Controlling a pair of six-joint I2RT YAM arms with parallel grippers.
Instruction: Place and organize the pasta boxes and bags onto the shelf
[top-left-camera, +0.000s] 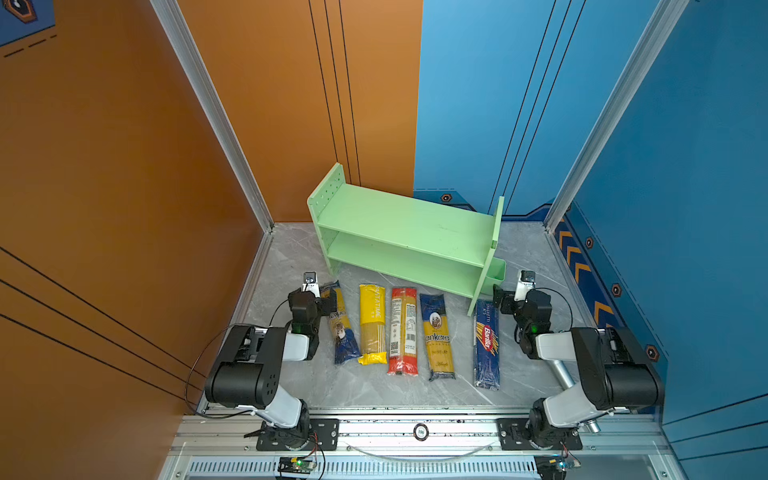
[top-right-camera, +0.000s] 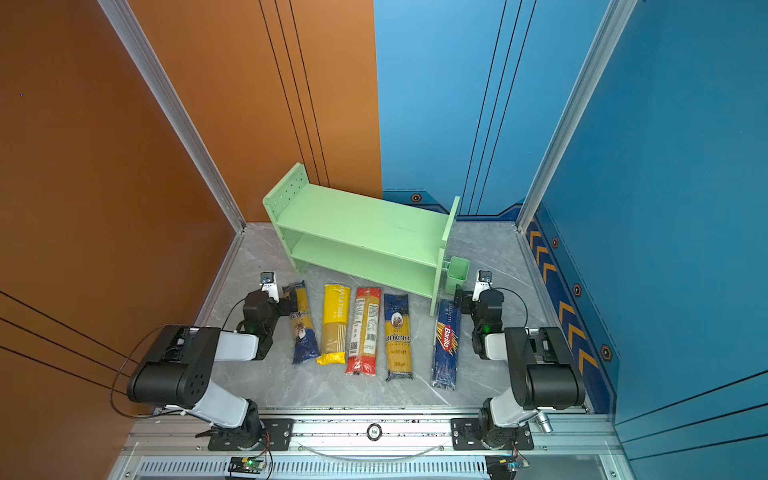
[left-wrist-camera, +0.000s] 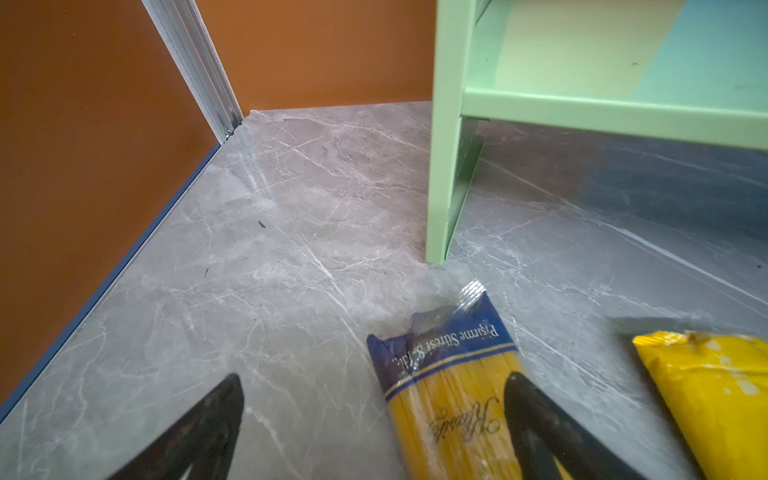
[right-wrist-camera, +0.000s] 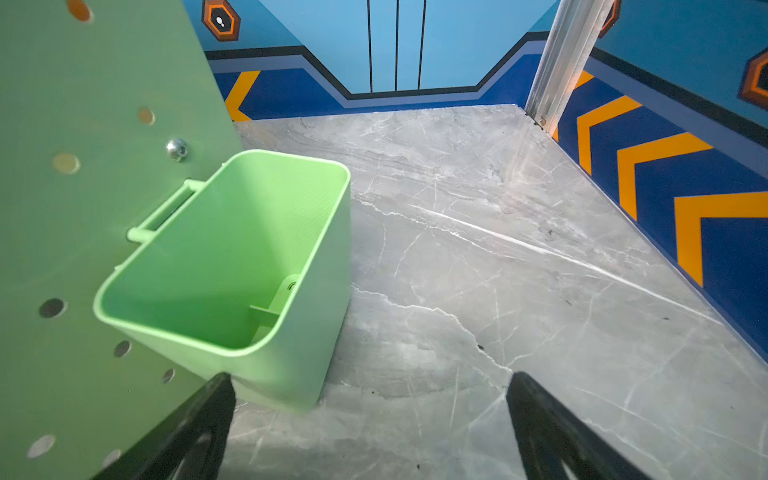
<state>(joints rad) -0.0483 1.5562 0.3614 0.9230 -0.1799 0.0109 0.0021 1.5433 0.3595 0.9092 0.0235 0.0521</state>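
Marble tabletop (top-left-camera: 374, 392) bears pasta packs (top-left-camera: 403, 330) outside shelf (top-left-camera: 399, 220) and bin (right-wrist-camera: 224, 249).

Four pasta bags (top-left-camera: 403, 331), one box (top-left-camera: 486, 344), one shelf (top-left-camera: 399, 224).

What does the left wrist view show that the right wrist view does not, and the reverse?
Only the left wrist view: a yellow-and-dark-blue bag, a yellow bag beside it, the orange wall, and a board and leg of the shelf.
Only the right wrist view: the small green bin attached to the perforated side panel, and the blue wall with orange chevrons.
Both: the grey marble table, some part of the green shelf, and open black jaws gripping nothing.
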